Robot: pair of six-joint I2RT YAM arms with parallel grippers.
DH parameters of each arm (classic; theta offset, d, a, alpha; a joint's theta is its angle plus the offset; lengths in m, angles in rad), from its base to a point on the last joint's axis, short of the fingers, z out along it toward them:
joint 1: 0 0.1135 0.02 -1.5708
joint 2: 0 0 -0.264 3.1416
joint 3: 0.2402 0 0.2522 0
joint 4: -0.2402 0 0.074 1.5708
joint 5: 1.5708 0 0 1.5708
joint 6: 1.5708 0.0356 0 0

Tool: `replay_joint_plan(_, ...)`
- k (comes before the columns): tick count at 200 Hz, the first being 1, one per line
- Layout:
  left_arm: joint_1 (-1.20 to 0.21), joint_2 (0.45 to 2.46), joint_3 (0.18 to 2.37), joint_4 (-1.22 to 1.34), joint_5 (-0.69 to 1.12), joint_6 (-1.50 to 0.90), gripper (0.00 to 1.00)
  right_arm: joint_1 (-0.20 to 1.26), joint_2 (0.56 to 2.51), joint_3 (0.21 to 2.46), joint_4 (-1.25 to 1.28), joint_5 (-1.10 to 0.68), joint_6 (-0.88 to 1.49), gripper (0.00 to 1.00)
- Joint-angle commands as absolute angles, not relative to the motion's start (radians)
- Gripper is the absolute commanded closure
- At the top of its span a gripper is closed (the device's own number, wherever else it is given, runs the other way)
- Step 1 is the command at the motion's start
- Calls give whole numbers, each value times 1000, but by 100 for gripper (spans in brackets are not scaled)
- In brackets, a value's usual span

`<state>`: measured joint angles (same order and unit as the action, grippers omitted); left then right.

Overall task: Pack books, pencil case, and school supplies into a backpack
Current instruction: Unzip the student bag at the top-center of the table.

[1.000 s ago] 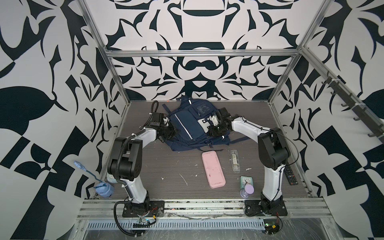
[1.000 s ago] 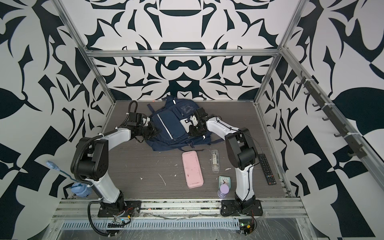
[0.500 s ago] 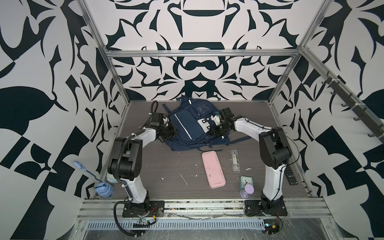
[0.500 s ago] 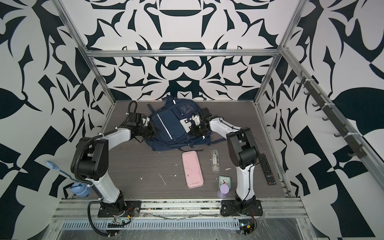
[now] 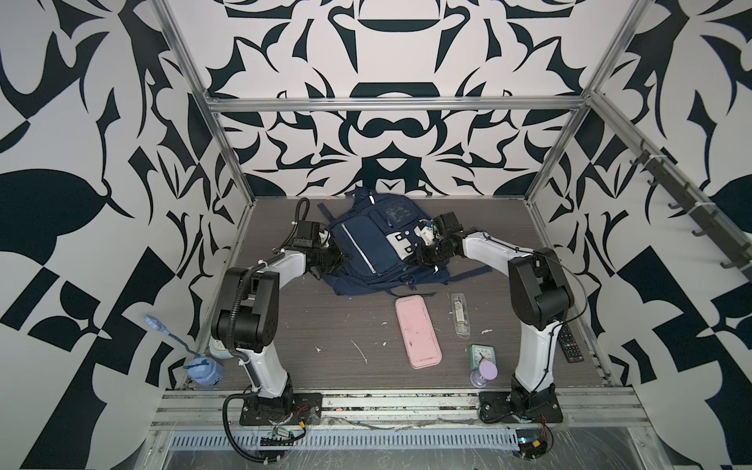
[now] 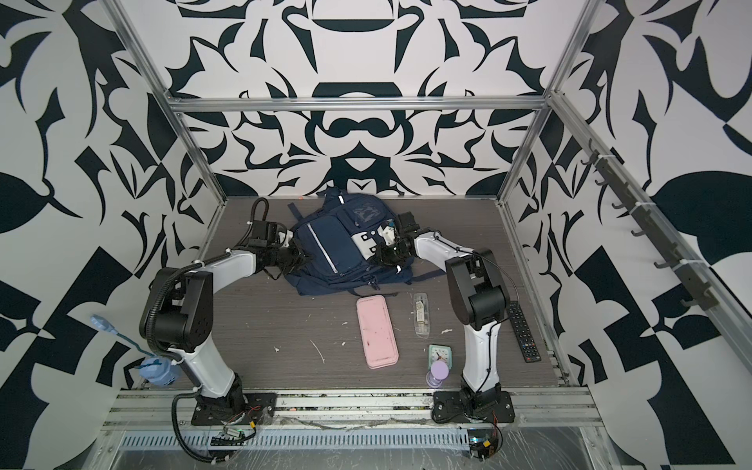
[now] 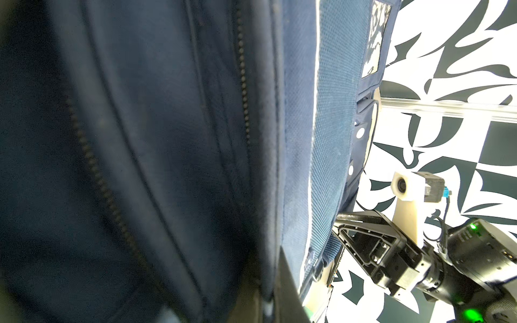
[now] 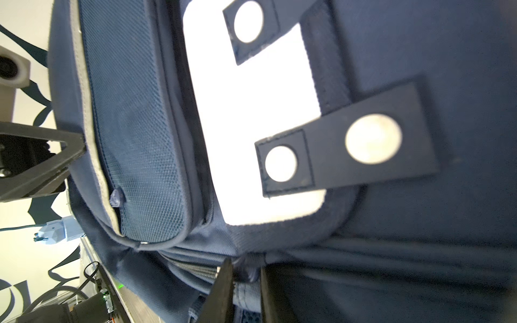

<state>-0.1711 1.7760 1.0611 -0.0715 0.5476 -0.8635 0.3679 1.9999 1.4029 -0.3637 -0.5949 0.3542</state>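
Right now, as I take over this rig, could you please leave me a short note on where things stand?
Left gripper: jaws shut on the backpack's side fabric.
Right gripper: jaws close around a fabric fold by the zip on the opposite side; firm grip not certain.
Backpack lies front up at the back of the table, apparently zipped.
Pencil case and school supplies lie side by side in front of it, apart.
Books: none in view.
Done: nothing visibly packed.
Left: open the backpack, pack case and supplies, check for the books.
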Motion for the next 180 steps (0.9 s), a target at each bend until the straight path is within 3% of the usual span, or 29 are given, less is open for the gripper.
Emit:
replay_joint_plan(1,-160,1785,1068,-40,540,-859,100,368,1958,1396,-351,-638,348,80)
replay_joint_plan(61,-160,1787,1066,-41,540,-861,100,350,1958,1391,-340,-672,364,87)
replay_joint_plan(180,-161,1796,1068,-24,545,-889,100,398,1818,1248,-371,-599,344,92)
